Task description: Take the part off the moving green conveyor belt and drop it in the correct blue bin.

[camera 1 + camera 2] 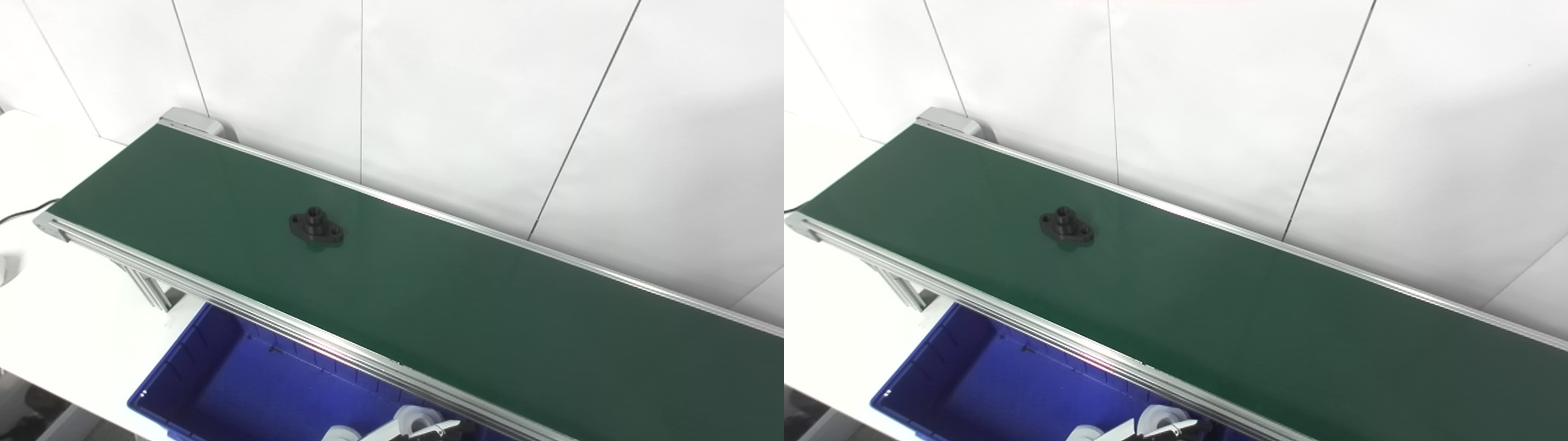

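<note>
- nearest the camera, at 6 o'clock on the bottom edge, a small bit of a hand [422, 432] pokes into view: a pale, blade-like tip over dark parts. which arm it belongs to cannot be told, and whether its fingers are spread or closed cannot be told either.
- just beside that tip are white rounded parts [416, 419] of the hand itself.
- the blue bin sits at 7 o'clock, below the near edge of the belt, with ribbed inner walls; its far side is hidden under the conveyor frame.
- the aluminium rail [245, 303] of the conveyor runs diagonally from 9 o'clock down toward 5 o'clock, between the bin and the belt surface.
- the green conveyor belt [490, 306] fills the middle, stretching from 10 o'clock to 4 o'clock.
- the black part [316, 226], a flanged piece with a raised hub and a hole at each end, lies flat on the belt a little toward 10 o'clock from centre, well apart from the hand and with nothing touching it.
- a white tabletop [55, 306] carries the frame at 8 o'clock; a black cable [24, 211] crosses it at 9 o'clock.
- a white panelled wall [490, 92] stands behind, from 11 to 2 o'clock.
</note>
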Controlling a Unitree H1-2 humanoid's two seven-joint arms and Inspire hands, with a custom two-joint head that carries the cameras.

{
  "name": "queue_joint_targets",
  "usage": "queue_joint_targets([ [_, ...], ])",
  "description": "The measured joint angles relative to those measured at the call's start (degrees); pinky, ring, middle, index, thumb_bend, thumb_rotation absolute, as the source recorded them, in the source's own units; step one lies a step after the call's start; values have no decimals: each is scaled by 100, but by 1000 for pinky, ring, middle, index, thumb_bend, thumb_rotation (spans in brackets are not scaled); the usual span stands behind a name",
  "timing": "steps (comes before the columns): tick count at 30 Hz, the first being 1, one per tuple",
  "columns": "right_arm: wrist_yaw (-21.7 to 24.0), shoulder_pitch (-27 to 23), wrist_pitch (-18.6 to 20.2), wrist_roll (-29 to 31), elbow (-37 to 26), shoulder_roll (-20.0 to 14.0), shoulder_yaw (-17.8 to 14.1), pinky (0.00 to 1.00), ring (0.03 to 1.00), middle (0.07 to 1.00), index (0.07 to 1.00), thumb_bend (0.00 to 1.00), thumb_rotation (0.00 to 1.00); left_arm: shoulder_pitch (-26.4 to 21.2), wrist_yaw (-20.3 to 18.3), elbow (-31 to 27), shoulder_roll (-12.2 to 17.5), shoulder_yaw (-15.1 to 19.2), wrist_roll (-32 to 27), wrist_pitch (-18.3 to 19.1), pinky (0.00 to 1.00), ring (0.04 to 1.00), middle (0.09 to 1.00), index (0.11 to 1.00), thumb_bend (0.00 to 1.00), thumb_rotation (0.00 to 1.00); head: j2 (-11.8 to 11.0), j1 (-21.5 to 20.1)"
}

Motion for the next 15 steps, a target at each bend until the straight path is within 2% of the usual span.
queue_joint_targets([
  [1,-67,9,-77,-14,-12,32,-3,826,959,1000,1000,819,445,7,0,-20,29,5,0,0,831,940,987,955,899,366,105,-167],
  [4,-252,108,-286,-140,-166,152,-80,804,942,1000,1000,798,467,25,-1,-111,79,23,-7,-1,836,947,996,965,894,370,185,-308],
  [7,-398,209,-419,-215,-406,246,-128,778,918,983,1000,785,458,36,-4,-189,110,4,-9,-2,904,979,1000,975,896,385,361,-686],
  [8,-436,220,-459,-226,-454,283,-145,777,917,981,1000,785,458,38,-6,-219,123,-3,-11,-3,907,981,1000,976,897,387,361,-687],
  [15,-598,226,-503,-183,-860,429,-270,776,900,952,1000,865,535,43,-166,-313,189,106,-36,-2,931,1000,1000,994,916,408,581,-995],
])
